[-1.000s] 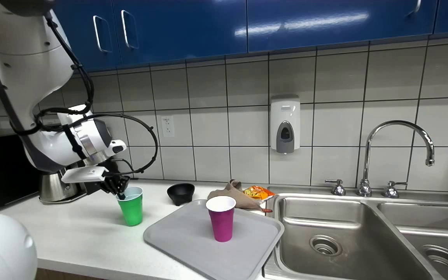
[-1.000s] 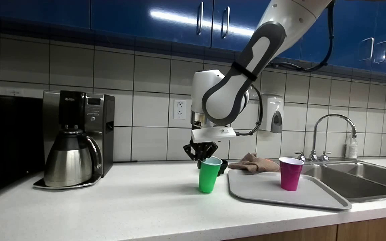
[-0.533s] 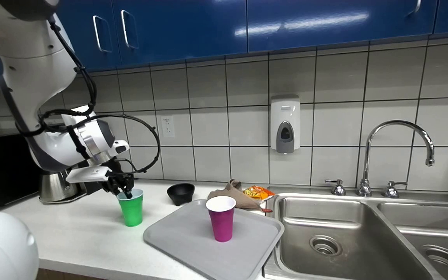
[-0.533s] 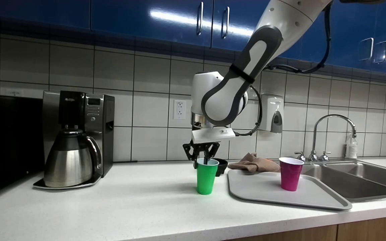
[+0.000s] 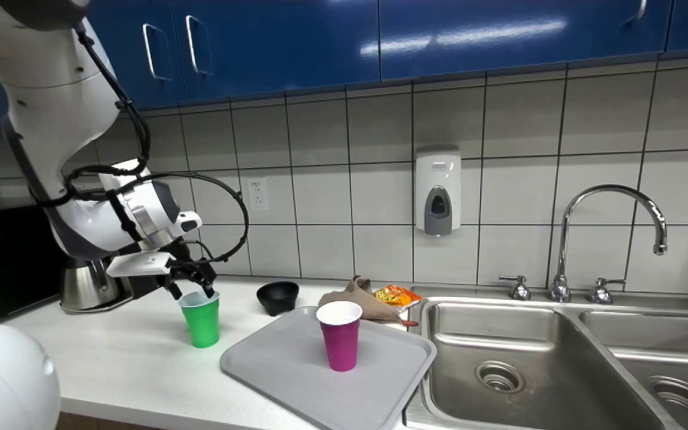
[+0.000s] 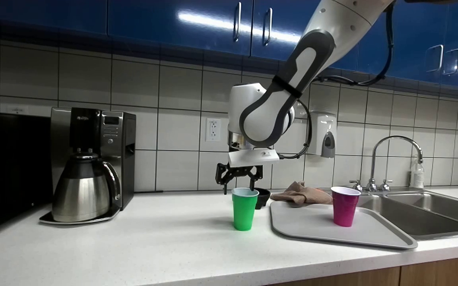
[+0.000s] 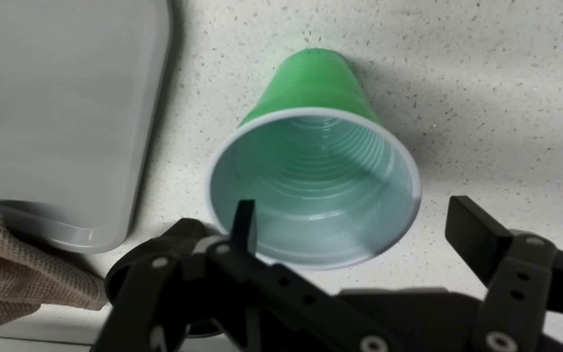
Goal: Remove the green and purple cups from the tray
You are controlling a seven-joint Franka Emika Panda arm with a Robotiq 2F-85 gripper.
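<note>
Hand (image 6: pixel 239 190) is spreading wide and riding slightly higher than a second ago, letting go of the green cup (image 6: pixel 243 210), which is now standing upright on the bench (image 6: pixel 153 238), near the tray (image 5: pixel 284 358) but apart from it. Nothing is being held: one finger (image 7: pixel 243 224) is hanging at the cup's mouth, the other is sitting clear outside; whether the first is dipping inside or touching the rim, can't tell. Step in hand, judging: release and retreat. Doing it well means going straight up, keeping wide, and not moving sideways until both tips are clearing the rim, since the cup is looking empty and probably light, so a snag could be tipping it. Purple cup (image 5: pixel 342 346) is still standing on the tray, so about half the job is remaining; likely next target. Versus the earlier frame: hand no longer pinching the rim, cup no longer leaning, its base sitting in about the same spot. Purple cup, tray and black bowl (image 5: pixel 278 297) are staying put.
</note>
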